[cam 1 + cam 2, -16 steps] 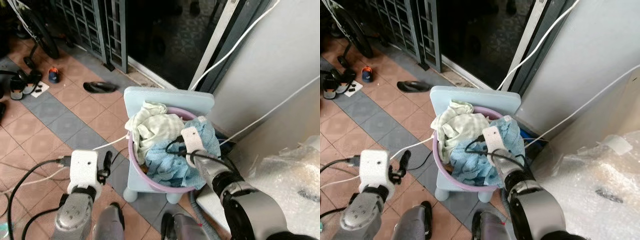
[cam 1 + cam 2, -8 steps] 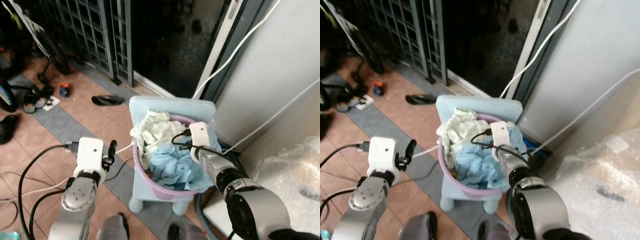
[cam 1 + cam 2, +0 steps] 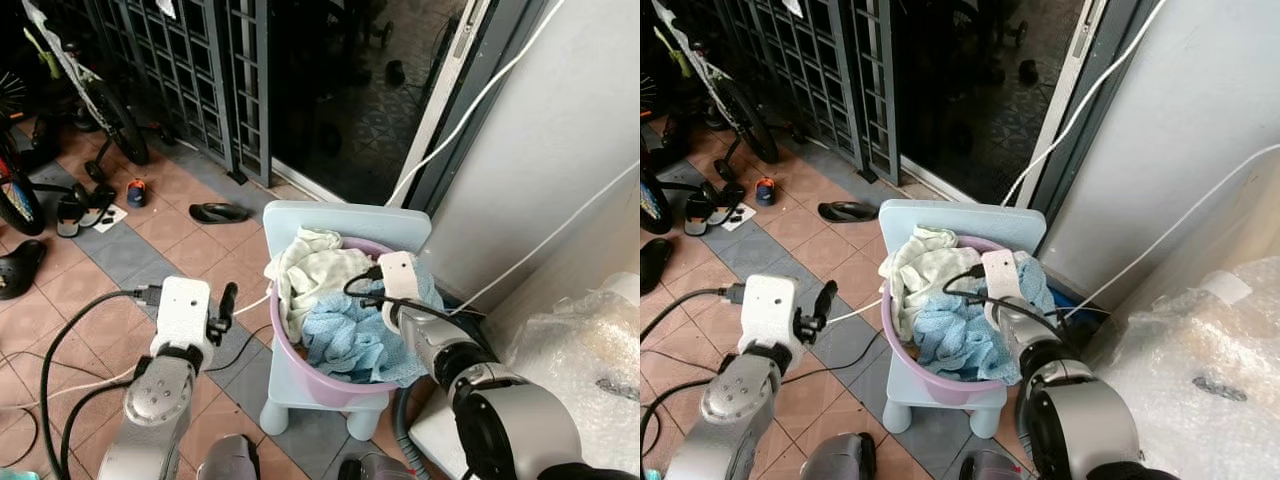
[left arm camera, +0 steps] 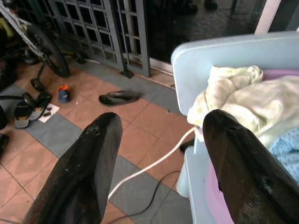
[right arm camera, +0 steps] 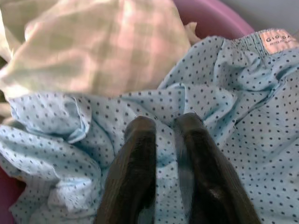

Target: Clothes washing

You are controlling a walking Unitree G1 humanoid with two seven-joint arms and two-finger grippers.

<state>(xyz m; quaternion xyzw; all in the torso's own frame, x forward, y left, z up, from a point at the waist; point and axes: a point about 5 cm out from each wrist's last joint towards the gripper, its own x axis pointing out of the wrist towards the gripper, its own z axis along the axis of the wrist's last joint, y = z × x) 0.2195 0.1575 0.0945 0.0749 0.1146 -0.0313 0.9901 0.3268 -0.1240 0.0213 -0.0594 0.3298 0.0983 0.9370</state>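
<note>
Right hand (image 5: 163, 135) partly open over blue dotted cloth (image 5: 233, 116) inside purple basin (image 3: 330, 375); left hand (image 4: 159, 140) wide, beside it.

Tiled porch by a dark doorway, in daylight.

The floor (image 3: 180, 235) is laid in terracotta and grey tiles. A black metal grille gate (image 3: 190, 70) stands beside a dark open doorway (image 3: 350, 90), with a pale wall (image 3: 560, 120) to the right crossed by white cables (image 3: 470, 105). Bicycles (image 3: 60, 90), sandals (image 3: 75, 208) and a black slipper (image 3: 220, 212) lie near the gate. Clear bubble wrap (image 3: 590, 350) sits at the right edge.
</note>
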